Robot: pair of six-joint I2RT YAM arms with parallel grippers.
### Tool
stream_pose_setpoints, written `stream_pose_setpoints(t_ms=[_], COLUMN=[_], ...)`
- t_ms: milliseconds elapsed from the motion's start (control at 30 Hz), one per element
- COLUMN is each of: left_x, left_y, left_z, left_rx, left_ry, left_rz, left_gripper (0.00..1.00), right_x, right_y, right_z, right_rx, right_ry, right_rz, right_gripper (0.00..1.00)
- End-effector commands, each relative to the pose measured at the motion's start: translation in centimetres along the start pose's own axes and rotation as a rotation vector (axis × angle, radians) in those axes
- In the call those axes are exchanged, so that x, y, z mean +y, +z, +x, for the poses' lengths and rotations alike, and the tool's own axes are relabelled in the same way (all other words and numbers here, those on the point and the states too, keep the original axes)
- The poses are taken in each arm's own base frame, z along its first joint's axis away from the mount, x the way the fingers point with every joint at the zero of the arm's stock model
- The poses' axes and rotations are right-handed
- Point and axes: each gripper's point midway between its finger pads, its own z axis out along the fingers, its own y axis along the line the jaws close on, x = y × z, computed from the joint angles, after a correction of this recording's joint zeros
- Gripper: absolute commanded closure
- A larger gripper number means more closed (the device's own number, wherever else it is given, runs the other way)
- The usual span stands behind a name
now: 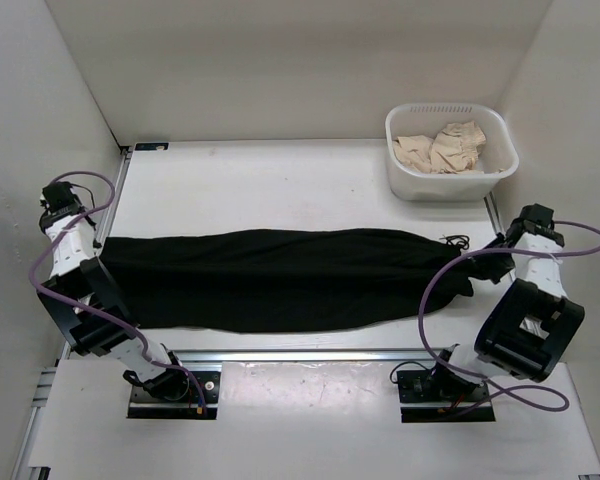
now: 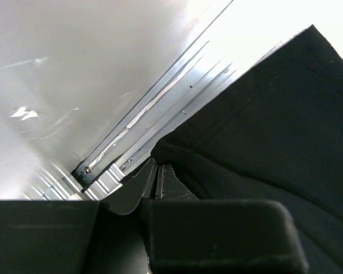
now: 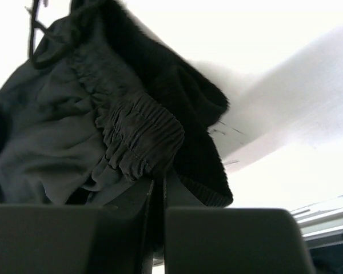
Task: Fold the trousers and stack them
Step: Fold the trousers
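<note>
Trousers are laid flat across the table, stretched from left to right. Their left end is pinched in the clenched left gripper. The elastic waistband is clamped in the right gripper. A basket of beige cloth is seen at the far right.

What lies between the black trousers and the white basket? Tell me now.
Only bare table lies between the trousers and the basket, apart from the trousers' own drawstring at their edge. The top external view shows it.
</note>
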Motion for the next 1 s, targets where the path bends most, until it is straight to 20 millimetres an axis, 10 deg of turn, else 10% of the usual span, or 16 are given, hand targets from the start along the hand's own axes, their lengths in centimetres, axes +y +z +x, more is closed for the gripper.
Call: stream_pose_setpoints(t_ms=[0,167,533,967], left_x=[3.5,4.5,3.9,5.1], left_y=[-1.6,-2.2,1.9,0.6], left_z=[-3.5,-2.6,7.5,7.9], left_rx=[-0.109,-0.108,0.145,0.131], left_ry=[-0.076,-0.086,-0.006,-0.019], left_rz=[-0.112,-0.142,-0.159,-0.193], left_gripper=[0.86,0.86,0.86,0.86], right_x=[-2.0,-4.2,-6.6,-7.9], right_y=[-1.6,-0.1,1.1,0.7], right_z=[-0.8,2.0,1.2,1.2], right_rx=[-0.057,-0.015,-0.025,-0.024], right_ry=[0.13,0.259,0.263,0.324], right_rz=[0.052,0.085,0.195,0.23], right_gripper=[1.0,1.0,1.0,1.0])
